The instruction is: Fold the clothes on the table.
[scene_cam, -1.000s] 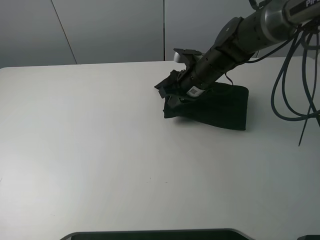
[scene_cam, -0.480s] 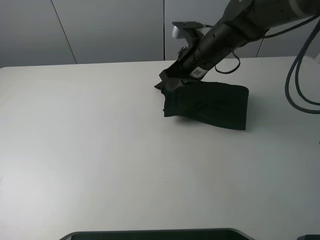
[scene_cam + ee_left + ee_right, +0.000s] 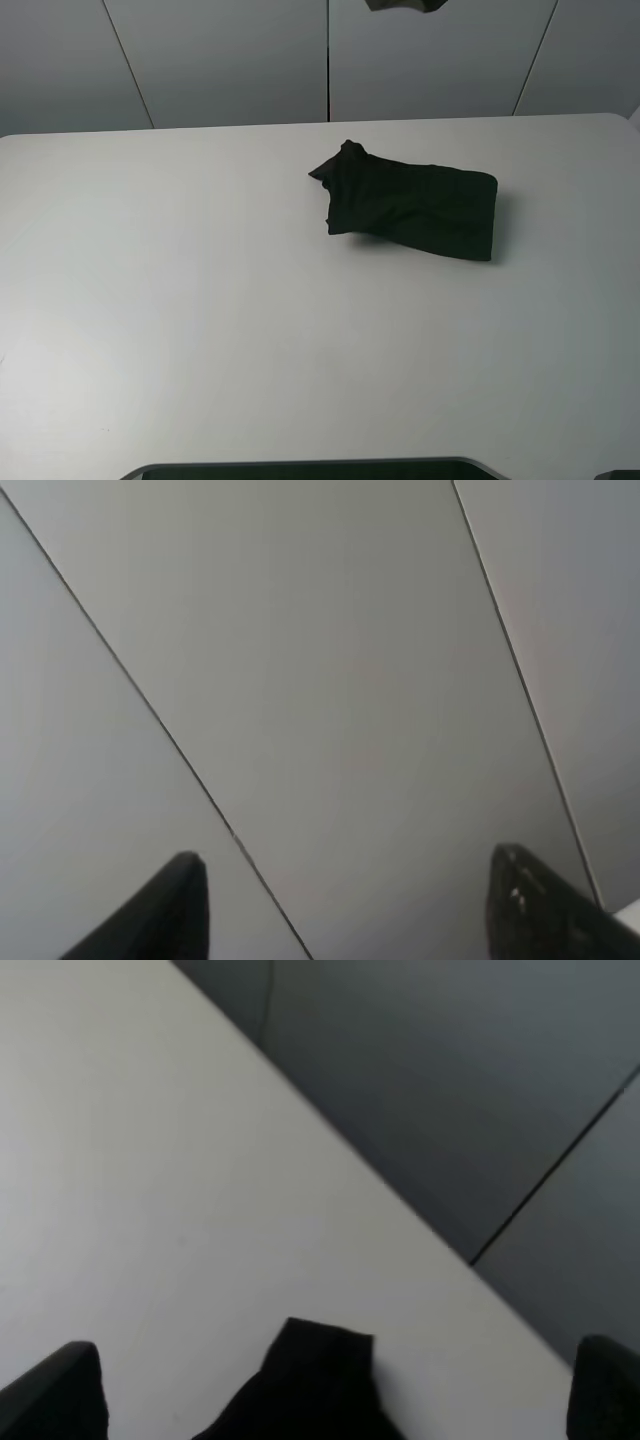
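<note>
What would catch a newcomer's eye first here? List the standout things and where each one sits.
The black shirt stands out first: a small folded bundle, alone on the white table, right of the middle and toward the far edge. One corner of it pokes up at the left end. No arm touches it; the right gripper is open above it, and the left gripper is open too, facing the grey panelled wall.

Soft even light, blurry wrist views

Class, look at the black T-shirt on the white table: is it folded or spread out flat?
Folded. The T-shirt lies as a compact, thick bundle on the table, no sleeves or print showing, one corner bunched up, neither gripper touching it.
</note>
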